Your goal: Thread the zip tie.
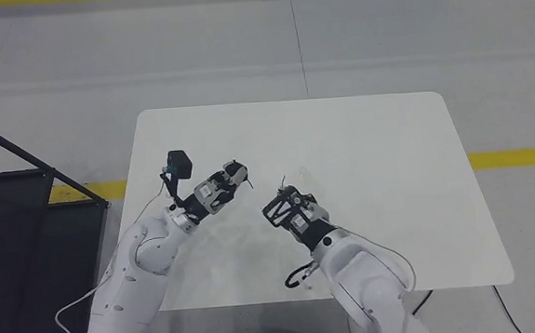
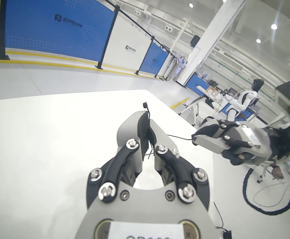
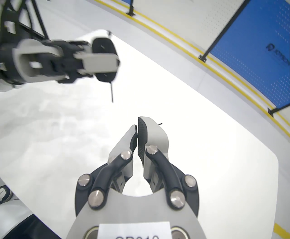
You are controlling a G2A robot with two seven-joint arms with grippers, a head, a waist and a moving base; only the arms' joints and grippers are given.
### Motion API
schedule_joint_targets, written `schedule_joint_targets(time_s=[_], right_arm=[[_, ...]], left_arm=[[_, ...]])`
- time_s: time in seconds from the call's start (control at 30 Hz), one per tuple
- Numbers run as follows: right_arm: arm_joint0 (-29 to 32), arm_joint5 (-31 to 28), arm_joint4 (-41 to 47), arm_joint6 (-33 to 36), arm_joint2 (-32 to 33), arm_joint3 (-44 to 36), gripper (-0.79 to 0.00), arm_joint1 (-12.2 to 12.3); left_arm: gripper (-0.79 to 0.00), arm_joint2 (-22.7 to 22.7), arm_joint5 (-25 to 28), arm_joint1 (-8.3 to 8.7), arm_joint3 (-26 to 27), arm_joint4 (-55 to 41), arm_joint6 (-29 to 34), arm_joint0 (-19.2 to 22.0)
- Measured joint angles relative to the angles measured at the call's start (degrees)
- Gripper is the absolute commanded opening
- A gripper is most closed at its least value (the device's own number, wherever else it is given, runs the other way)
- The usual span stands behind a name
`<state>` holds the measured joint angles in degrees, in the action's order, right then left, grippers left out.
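Observation:
My left gripper hovers over the white table, shut on a thin black zip tie. The tie's square head pokes out past the fingertips, and a short length of strap hangs out the other side. My right gripper is close beside it, a small gap apart. It is shut on a thin black strap whose end points toward the left gripper. A small black tip shows beside the right gripper. Whether the two strap pieces join, I cannot tell.
The table's far and right parts are bare white surface. A black frame with dark panel stands off the table's left edge. A yellow floor line runs behind the table. Blue and white barrier panels fence the floor beyond.

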<state>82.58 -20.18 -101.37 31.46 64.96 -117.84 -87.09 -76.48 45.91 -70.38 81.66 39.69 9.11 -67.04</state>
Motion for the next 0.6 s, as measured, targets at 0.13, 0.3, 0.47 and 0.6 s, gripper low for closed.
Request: schedule_joint_targets(time_s=[0.13, 0.3, 0.47, 0.6], right_arm=[[3.3, -6.1, 1.9, -8.5, 3.7, -2.1, -0.785, 1.1], [6.3, -15.7, 6.6, -22.1, 10.7, -1.2, -0.785, 2.8], [6.4, -25.0, 8.3, -30.5, 14.9, 0.1, -0.785, 4.1], [5.6, -30.7, 7.3, -32.0, 15.5, 0.5, -0.785, 4.9]], left_arm=[[-0.785, 0.9, 2.9, 0.29, -0.6, 1.4, 3.3, 1.9], [-0.785, 2.0, 5.3, 0.53, -1.2, 1.5, 5.2, 2.7], [-0.785, 3.1, 7.2, 0.72, -1.7, 1.0, 6.4, 3.2], [-0.785, 3.3, 7.0, 0.74, -1.9, 0.6, 6.0, 3.2]])
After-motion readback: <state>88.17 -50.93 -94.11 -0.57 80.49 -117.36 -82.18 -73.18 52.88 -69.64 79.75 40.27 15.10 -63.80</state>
